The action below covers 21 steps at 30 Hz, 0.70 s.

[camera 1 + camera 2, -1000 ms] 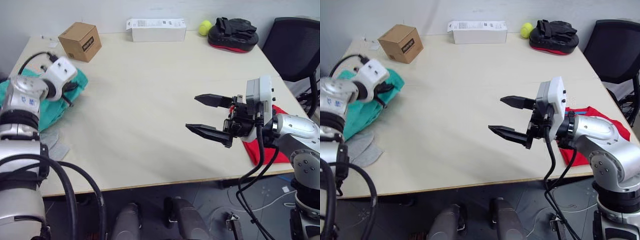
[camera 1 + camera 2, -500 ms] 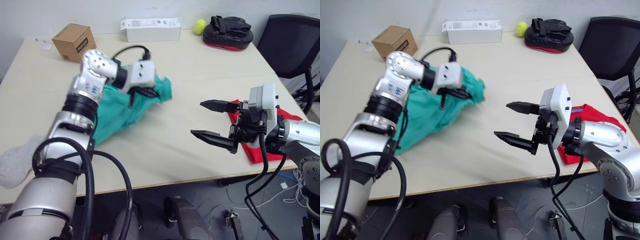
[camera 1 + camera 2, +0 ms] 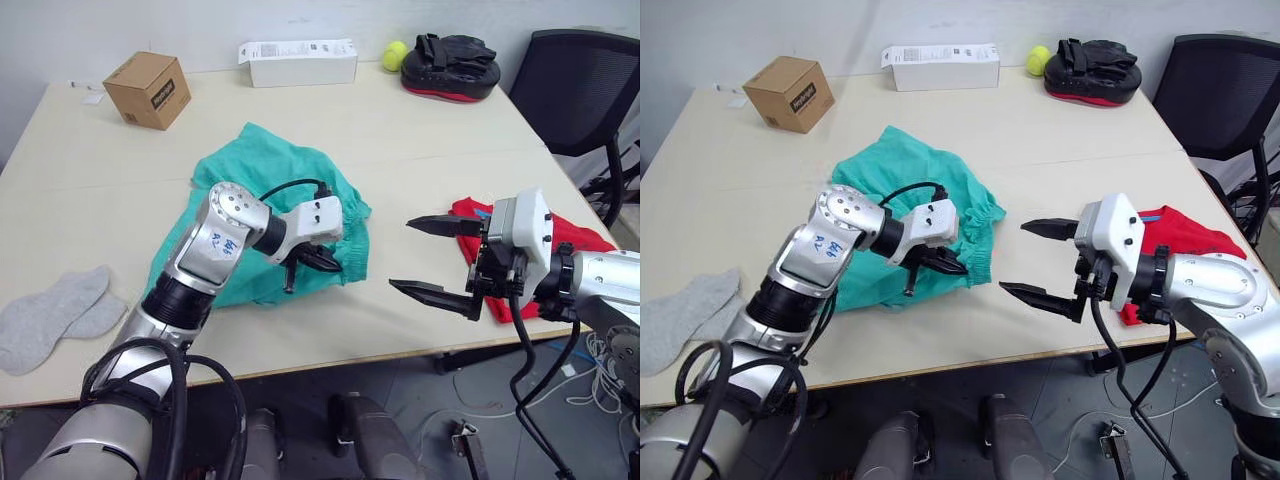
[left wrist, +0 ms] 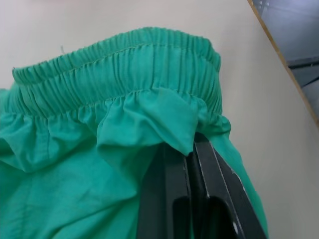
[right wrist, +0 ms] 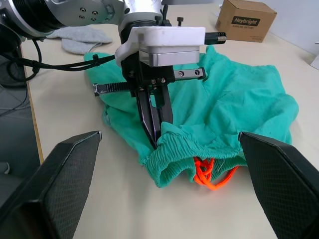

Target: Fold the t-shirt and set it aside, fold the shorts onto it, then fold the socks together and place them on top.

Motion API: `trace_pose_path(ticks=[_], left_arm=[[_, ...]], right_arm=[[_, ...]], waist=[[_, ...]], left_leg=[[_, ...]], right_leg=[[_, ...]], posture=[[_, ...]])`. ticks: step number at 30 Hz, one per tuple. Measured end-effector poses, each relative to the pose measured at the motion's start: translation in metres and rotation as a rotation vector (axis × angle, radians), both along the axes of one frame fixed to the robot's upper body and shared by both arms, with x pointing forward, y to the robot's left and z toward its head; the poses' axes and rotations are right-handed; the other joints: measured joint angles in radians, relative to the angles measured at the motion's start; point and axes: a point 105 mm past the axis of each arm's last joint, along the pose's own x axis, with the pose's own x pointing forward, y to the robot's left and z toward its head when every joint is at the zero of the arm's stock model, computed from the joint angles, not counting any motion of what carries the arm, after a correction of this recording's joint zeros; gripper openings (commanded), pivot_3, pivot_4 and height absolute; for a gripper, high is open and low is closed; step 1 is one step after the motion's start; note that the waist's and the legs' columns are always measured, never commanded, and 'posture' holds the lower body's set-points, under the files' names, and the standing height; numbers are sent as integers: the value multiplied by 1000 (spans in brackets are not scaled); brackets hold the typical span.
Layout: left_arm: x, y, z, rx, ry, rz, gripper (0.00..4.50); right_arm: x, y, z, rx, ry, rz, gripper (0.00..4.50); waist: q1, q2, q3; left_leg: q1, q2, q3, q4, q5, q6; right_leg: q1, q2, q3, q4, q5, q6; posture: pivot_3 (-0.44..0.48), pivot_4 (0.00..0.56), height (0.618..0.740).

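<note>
Left gripper [image 3: 318, 262] pinches the shorts [image 3: 255, 215] just behind the waistband, near-right corner. Right gripper [image 3: 432, 258] hangs wide, empty, just right of it. Shorts sprawl far-left from the pinch.

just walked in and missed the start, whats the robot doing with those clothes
The left hand is shut on the waistband of the teal shorts, which lie rumpled mid-table with an orange drawstring poking out. The right hand hovers open beside them, holding nothing. The red t-shirt lies at the table's right edge behind that arm, and the grey socks lie flat near the left edge.
</note>
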Motion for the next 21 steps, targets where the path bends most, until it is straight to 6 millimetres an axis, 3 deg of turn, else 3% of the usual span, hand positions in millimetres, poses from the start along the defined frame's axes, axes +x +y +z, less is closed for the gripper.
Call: trace_pose_path(ticks=[5, 9, 11, 17, 21], left_arm=[[-9, 7, 21, -88, 30, 30, 2532], [-10, 43, 44, -111, -32, 71, 3796], [-16, 70, 43, -63, -70, 75, 4480], [-31, 154, -3, 203, -107, 136, 4480], [-37, 180, -25, 300, -161, 156, 4480]], right_arm=[[-1, 3, -10, -89, -51, 32, 4500], [-2, 6, -19, -137, -78, 58, 4500], [-3, 9, -24, -171, -105, 82, 4500], [-1, 16, -58, -330, -185, 166, 4500], [5, 24, -79, -401, -264, 229, 4500]], waist=[[-2, 0, 0], [-4, 0, 0], [-7, 0, 0], [-1, 0, 0], [10, 0, 0]], left_leg=[[0, 0, 0, 0, 0, 0], [2, 0, 0, -2, 2, -4], [3, 0, 1, -4, 2, -4], [2, 0, 1, -4, -1, 2], [1, -2, 2, -1, -3, 7]], right_leg=[[0, 0, 0, 0, 0, 0], [0, 0, 0, 0, 0, 0], [0, 0, 0, -1, -1, 0], [0, -2, 0, -3, -1, -2], [1, -3, 0, -4, -1, -2]], posture=[[0, 150, 740], [0, 150, 740], [0, 150, 740], [0, 150, 740], [0, 150, 740]])
